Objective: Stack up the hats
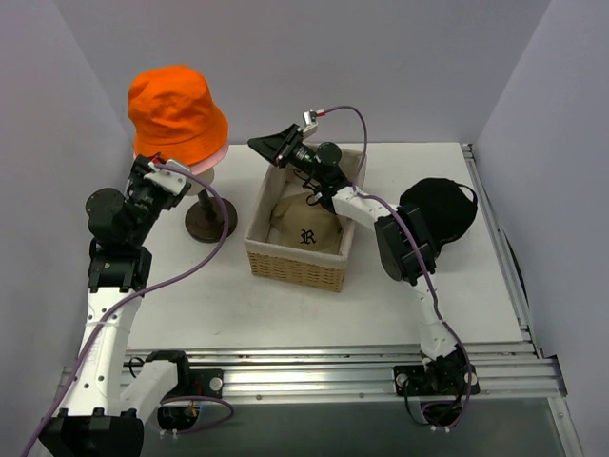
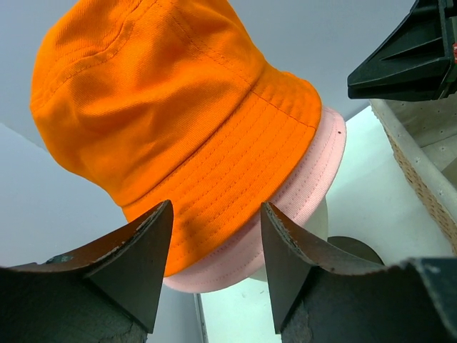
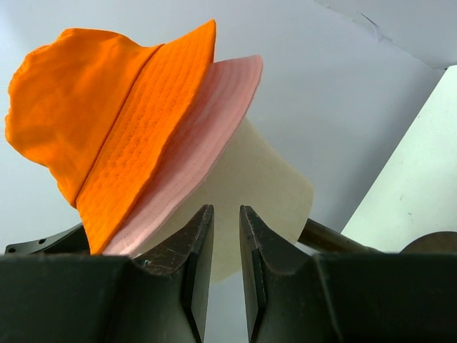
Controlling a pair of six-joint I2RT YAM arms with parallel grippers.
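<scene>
Since you're checking on the stack: your orange bucket hat [image 1: 176, 109] sits right on top of the pink bucket hat [image 2: 314, 179]. Both are on the cream mannequin head [image 3: 250, 179], which is on its dark stand [image 1: 209, 219] at the back left of the table [image 1: 314, 314]. The pink brim pokes out under the orange one.

Your left gripper [image 2: 216, 214] is up close below the orange brim with its jaws partly open and nothing between them. I can't tell if a finger is touching the fabric.

Your right gripper [image 3: 226, 209] is up over the back left corner of the woven basket [image 1: 285, 267], aimed at the two stacked hats. Its jaws are down to a narrow slit with nothing in it.

The other two hats aren't on the head. The tan cap [image 1: 304, 228] with the dark R lies inside the basket mid-table. The black cap [image 1: 442, 209] sits on the table to the right of the basket, partly hidden behind your right arm.
</scene>
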